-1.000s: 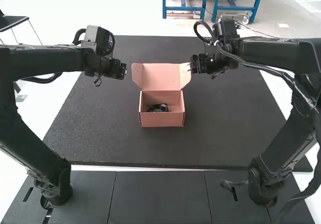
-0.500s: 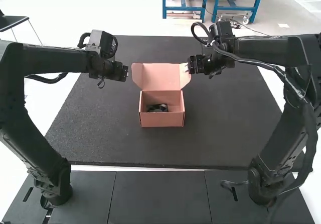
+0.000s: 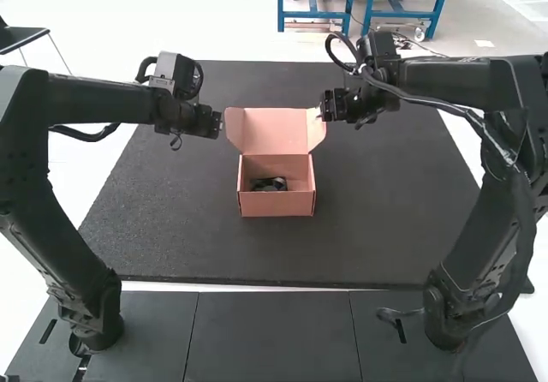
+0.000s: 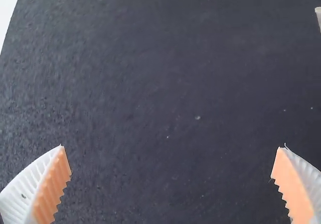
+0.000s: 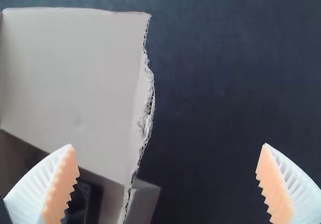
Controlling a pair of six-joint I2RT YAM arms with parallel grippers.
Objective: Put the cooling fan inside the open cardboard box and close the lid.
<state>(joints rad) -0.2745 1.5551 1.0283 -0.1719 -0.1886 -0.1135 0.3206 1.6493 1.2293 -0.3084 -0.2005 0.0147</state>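
Looking down from the high view, we find the cardboard box (image 3: 276, 200) standing near the middle of the black mat (image 3: 154, 219), its lid (image 3: 272, 130) raised upright along the far side. The cooling fan (image 3: 272, 183) lies inside the box, a dark shape on its floor. The left gripper (image 3: 216, 125) hangs just beside the lid's left edge and the right gripper (image 3: 324, 110) at its upper right corner. From here we cannot tell whether either touches the board.

In the left wrist view, that gripper's white ribbed fingers (image 4: 30, 194) with orange pads stand wide apart, released, with bare mat between them.

In the right wrist view, we see the right gripper spread just as wide, grasping nothing. The lid's pale, even face sits between its fingers, nearer one of them. This view shows us the lid's ragged corrugated side edge (image 5: 146, 98), which the high view does not resolve. A dark shape sits past the lid's lower edge; we cannot tell if it is the fan.
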